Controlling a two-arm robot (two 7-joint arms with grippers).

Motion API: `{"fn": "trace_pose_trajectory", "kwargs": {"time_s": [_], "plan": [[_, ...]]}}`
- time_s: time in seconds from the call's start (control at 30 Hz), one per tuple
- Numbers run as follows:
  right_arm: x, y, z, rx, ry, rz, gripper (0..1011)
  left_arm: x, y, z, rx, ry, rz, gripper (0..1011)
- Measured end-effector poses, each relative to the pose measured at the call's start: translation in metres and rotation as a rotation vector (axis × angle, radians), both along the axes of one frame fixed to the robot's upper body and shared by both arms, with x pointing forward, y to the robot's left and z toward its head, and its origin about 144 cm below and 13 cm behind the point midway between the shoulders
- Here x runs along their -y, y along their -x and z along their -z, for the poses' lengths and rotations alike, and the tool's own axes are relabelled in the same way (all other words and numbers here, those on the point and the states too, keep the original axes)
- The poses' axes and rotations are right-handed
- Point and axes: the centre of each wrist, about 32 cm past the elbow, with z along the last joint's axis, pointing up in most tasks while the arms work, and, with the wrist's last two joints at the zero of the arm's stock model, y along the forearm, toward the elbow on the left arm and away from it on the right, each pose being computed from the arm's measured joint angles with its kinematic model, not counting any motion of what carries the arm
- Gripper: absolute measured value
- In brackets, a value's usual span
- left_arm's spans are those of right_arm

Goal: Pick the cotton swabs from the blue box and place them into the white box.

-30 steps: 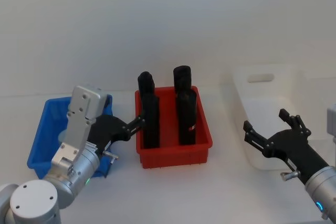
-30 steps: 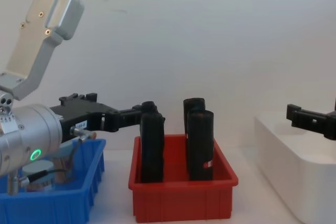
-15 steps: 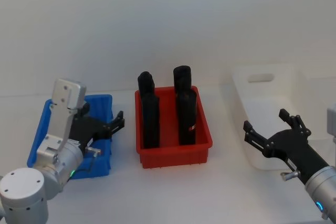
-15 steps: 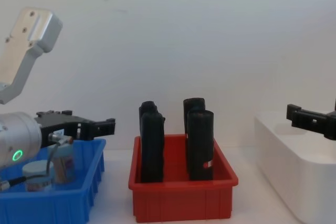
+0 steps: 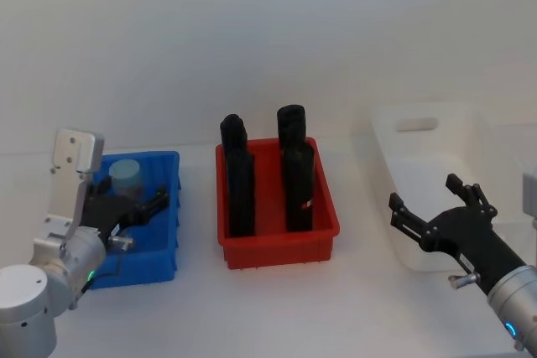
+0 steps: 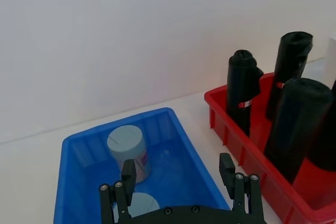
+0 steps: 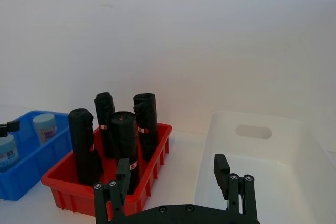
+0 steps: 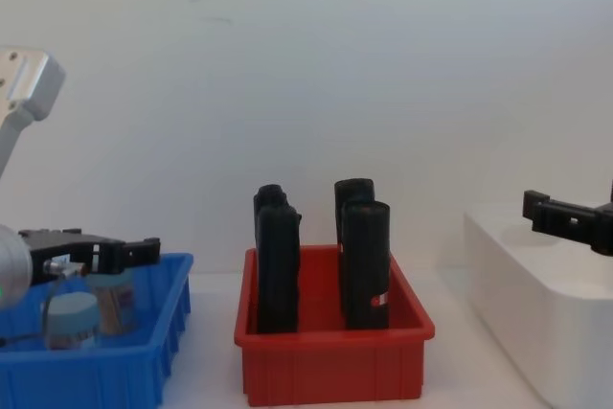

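Left claw (image 5: 155,205) hovers over the blue box (image 5: 164,264) on the counter, fingers spread, gripping nothing. Two jars of cotton swabs (image 6: 127,147) stand upright inside the blue box. Right claw (image 5: 424,192) is spread and empty, at the near edge of the white box (image 5: 445,136).

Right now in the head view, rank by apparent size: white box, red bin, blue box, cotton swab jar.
1. white box
2. red bin and blue box, about alike; the left gripper covers part of the blue one
3. cotton swab jar
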Motion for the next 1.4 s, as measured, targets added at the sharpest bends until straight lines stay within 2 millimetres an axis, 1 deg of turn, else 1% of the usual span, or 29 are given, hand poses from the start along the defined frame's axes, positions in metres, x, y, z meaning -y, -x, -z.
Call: {"fn": "trace_pose_trajectory", "kwargs": {"time_s": [0.6, 1.4], "plan": [[0.0, 0.0, 0.0, 0.0, 0.0, 0.0, 1002, -0.02, -0.008, 0.013, -0.07, 0.018, -0.071, 1004], [0.0, 0.0, 0.0, 0.0, 0.0, 0.0, 1002, -0.034, -0.025, 0.029, -0.102, 0.042, -0.096, 1004]]}}
